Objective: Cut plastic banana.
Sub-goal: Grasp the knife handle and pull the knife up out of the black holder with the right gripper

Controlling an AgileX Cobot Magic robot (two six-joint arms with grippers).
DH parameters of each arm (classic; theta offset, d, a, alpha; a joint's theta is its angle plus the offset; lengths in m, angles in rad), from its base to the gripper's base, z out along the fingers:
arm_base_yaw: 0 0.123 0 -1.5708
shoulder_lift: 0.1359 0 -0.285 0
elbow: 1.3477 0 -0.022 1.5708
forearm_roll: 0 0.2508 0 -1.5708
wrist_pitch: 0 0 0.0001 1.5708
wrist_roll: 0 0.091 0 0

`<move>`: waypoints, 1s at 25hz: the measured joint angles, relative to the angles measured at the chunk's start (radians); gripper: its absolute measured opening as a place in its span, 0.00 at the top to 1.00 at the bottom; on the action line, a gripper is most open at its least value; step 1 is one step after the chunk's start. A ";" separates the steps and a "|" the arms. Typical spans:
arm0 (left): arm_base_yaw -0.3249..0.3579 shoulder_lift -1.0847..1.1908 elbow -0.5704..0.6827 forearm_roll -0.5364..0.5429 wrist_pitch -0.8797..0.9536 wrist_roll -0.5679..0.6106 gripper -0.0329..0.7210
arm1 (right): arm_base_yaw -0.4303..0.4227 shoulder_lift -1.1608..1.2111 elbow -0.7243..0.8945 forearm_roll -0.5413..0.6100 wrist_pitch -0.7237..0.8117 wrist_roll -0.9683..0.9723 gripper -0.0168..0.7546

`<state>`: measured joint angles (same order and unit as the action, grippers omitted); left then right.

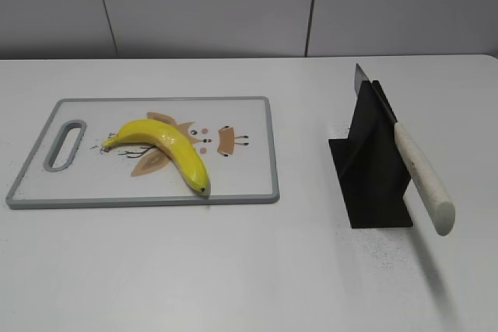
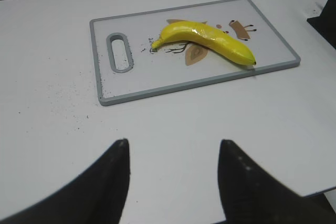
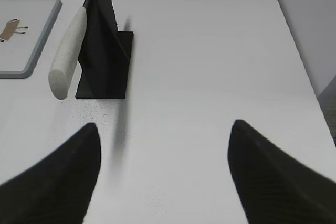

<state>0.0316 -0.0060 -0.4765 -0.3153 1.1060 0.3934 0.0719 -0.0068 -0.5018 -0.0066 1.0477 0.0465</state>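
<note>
Seeing both hands hanging released, I'm judging the right hand (image 3: 163, 166) nearer the knife (image 3: 70, 51), handle slanting toward it from the black stand (image 3: 105, 45); banana (image 1: 159, 145) lying left of the stand on the cutting board (image 1: 257, 192).

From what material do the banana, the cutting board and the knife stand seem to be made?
Banana: glossy yellow plastic, going by the shiny highlights along its top.
Cutting board: probably plastic; smooth white face with a printed picture, grey rim and a moulded handle slot.
Knife stand: matte black, thin flat sheets, perhaps metal or plastic; the look leaves it open.
</note>
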 joint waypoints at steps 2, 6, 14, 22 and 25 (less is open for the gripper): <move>0.000 0.000 0.000 0.000 0.000 0.000 0.26 | 0.000 0.000 0.000 0.000 0.000 0.000 0.24; 0.000 0.000 0.000 0.000 0.000 0.000 0.26 | 0.000 0.000 0.000 0.000 0.000 0.000 0.24; 0.000 0.000 0.000 0.000 0.000 0.000 0.26 | 0.000 0.000 0.000 0.000 0.000 0.000 0.24; 0.000 0.000 0.000 0.000 0.000 0.000 0.26 | 0.000 0.000 0.000 0.000 0.000 0.000 0.24; 0.000 0.000 0.000 0.000 0.000 0.000 0.26 | 0.000 0.000 0.000 0.000 0.000 0.000 0.24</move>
<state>0.0316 -0.0060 -0.4765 -0.3153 1.1060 0.3934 0.0719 -0.0068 -0.5018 -0.0066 1.0477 0.0465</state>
